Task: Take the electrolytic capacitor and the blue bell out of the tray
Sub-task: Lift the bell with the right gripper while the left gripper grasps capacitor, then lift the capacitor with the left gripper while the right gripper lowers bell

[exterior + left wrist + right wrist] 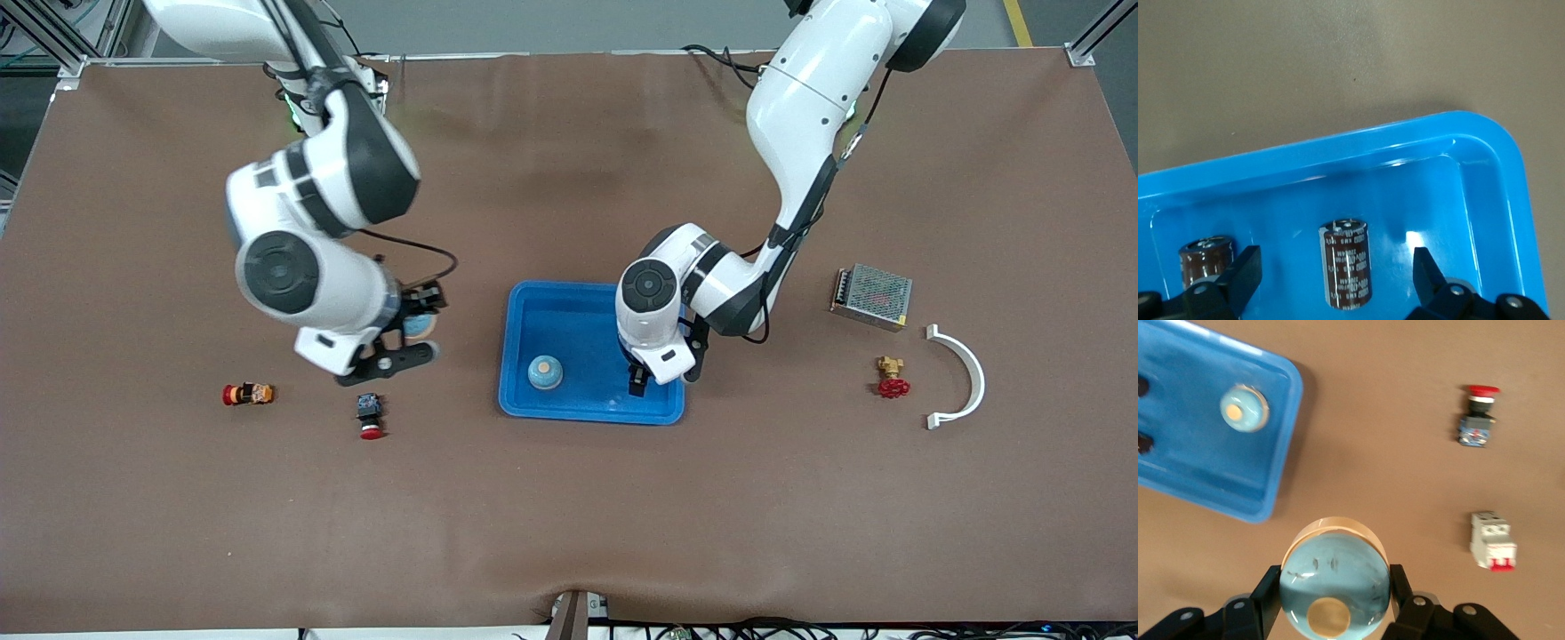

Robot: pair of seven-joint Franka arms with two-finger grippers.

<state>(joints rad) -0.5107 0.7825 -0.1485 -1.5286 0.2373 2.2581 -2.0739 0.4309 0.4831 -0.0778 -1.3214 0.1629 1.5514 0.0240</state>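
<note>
Capacitor [1346, 268] lay on its side in the tray [1338, 157], centred between the left gripper's [1338, 280] wide-open jaws; right gripper [1335, 603] gripped a blue bell [1335, 580] over the worktop.

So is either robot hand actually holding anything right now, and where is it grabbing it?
The right end effector holds a blue bell by its rounded sides. The left end effector is open over the tray, holding nothing.
</note>
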